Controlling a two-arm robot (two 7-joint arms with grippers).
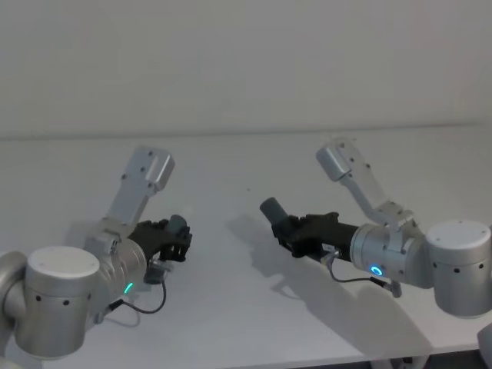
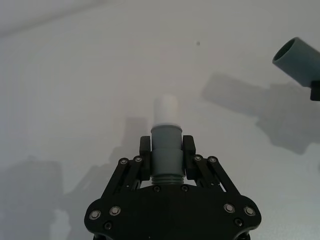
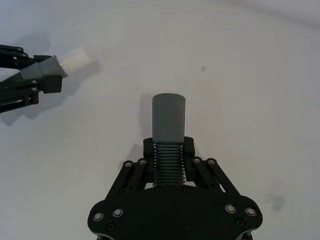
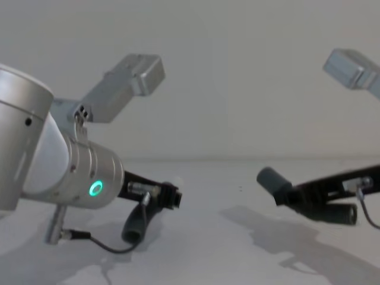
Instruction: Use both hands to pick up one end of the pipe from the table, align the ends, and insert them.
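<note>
My left gripper is shut on a dark grey pipe piece whose white stub end sticks out past the fingers. Shut on the ribbed part of the other grey pipe piece, my right gripper points the open round mouth toward the left. In the head view the two pieces face each other over the table, with a clear gap between the ends. The chest view shows both grippers raised off the surface.
Shadows of both arms fall on the white table under the grippers. A small dark speck marks the surface between them. The silver left forearm with a green ring shows large at the chest view's left. A plain wall stands behind the table.
</note>
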